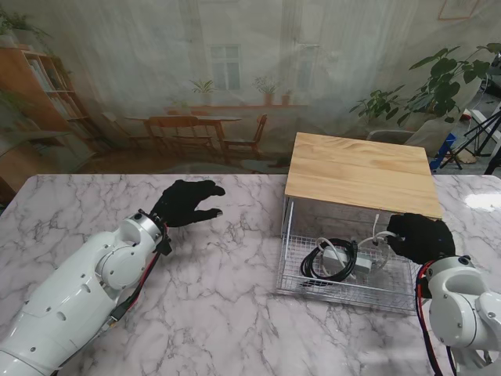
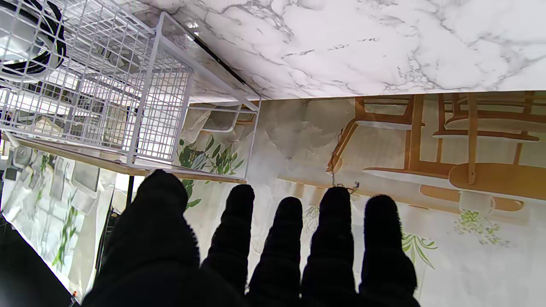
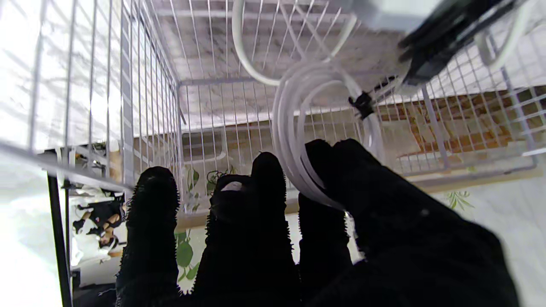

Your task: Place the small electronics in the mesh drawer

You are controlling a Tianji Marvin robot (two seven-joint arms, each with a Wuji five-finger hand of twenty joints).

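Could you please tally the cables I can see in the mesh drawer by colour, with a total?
Black coiled cable: 1
White coiled cable, held by the right hand: 1
Total: 2 cables in the mesh drawer. A white adapter-like block lies beside the black coil; anything smaller is too unclear to count.

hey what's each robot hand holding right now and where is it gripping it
The right robot hand pinches the coiled white cable by its loops, inside the mesh drawer. The left robot hand holds nothing.
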